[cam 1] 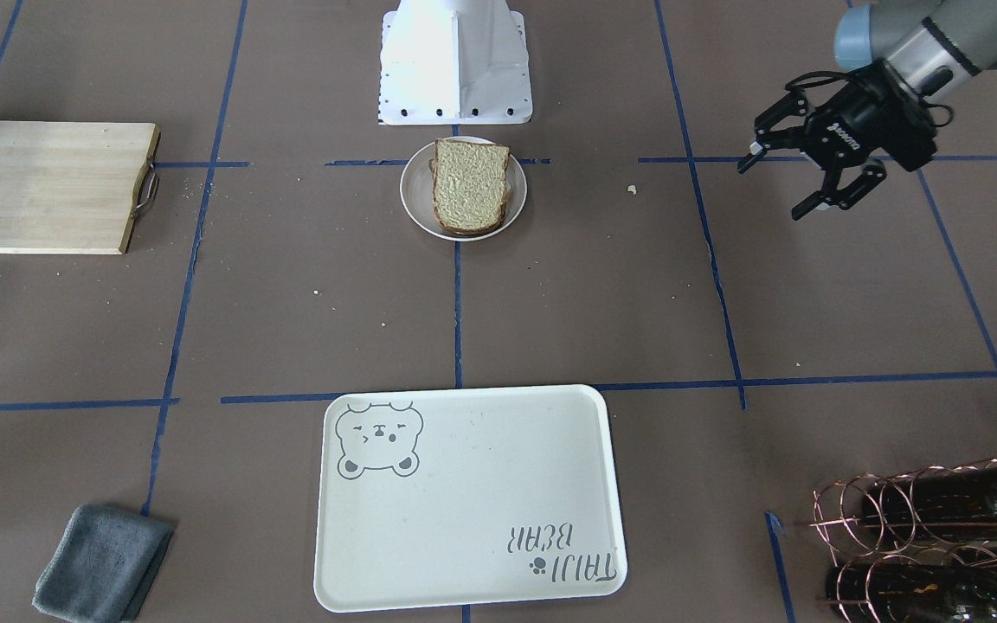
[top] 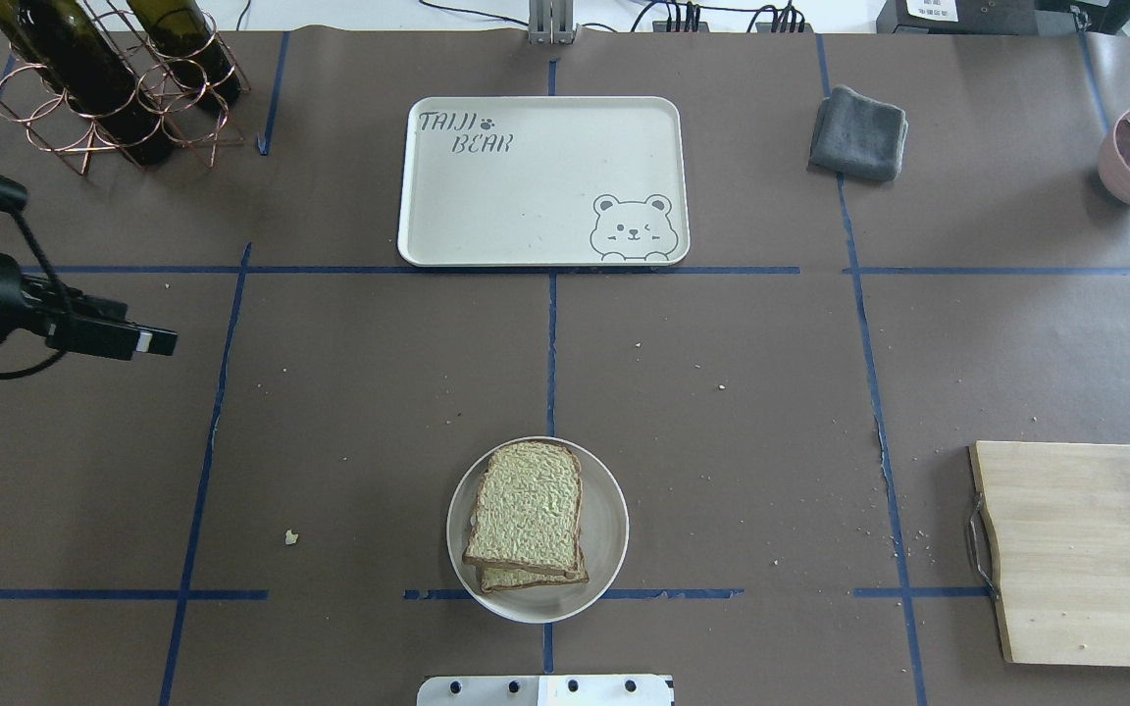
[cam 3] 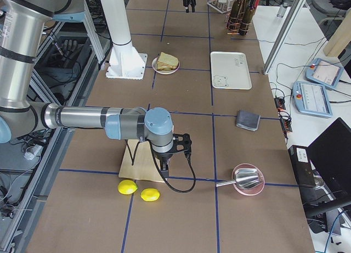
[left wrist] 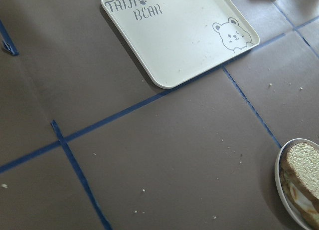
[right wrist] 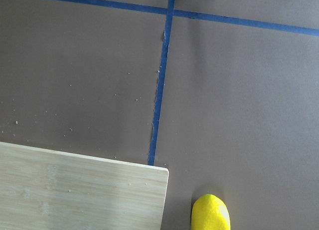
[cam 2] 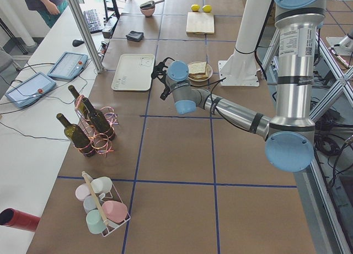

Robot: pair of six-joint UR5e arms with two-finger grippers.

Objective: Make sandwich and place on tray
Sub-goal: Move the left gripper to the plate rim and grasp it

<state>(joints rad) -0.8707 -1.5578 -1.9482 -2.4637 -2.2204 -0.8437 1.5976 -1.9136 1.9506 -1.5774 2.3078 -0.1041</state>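
Sandwich (cam 1: pixel 469 184) on plate (cam 1: pixel 412 201), apart from tray (cam 1: pixel 464 510).
My left end effector (cam 1: pixel 774 189) hangs spread over the counter (cam 1: pixel 594 303); my right end effector (cam 3: pixel 171 154), I cannot tell.

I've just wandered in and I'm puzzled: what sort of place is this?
Probably a robotics test lab, not a kitchen: robot arms at a table gridded with blue tape, control tablets alongside, and a lone sandwich to handle.

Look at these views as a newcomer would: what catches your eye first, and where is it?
The sandwich on its white plate sits centred on the table, on the robot's side. The empty bear tray lies beyond it on the far side. The left gripper hangs open above the robot's left end.
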